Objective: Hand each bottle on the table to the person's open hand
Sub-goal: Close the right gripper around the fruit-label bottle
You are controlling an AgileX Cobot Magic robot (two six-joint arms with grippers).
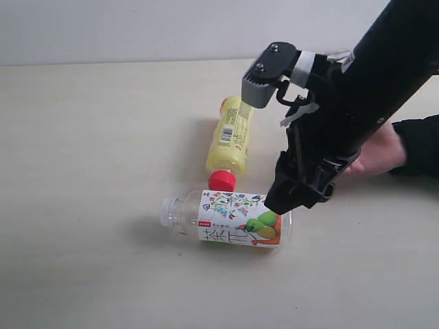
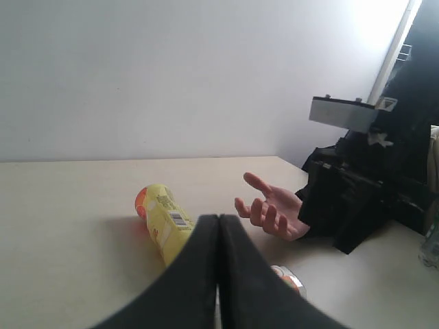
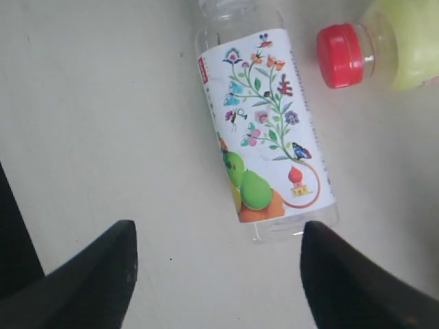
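Pear-label bottle (image 3: 264, 130) lies ungripped, base between the part-open fingertips (image 3: 103, 267) of the right gripper (image 3: 217, 229); left gripper (image 2: 218, 223) fingers (image 2: 195, 274) are pressed together, empty.

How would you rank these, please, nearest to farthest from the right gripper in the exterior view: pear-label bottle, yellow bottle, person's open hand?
1. Clear pear-label plastic bottle: just beneath the right gripper.
2-3. Yellow red-capped plastic bottle (left) and person's open hand (right): too close to call.
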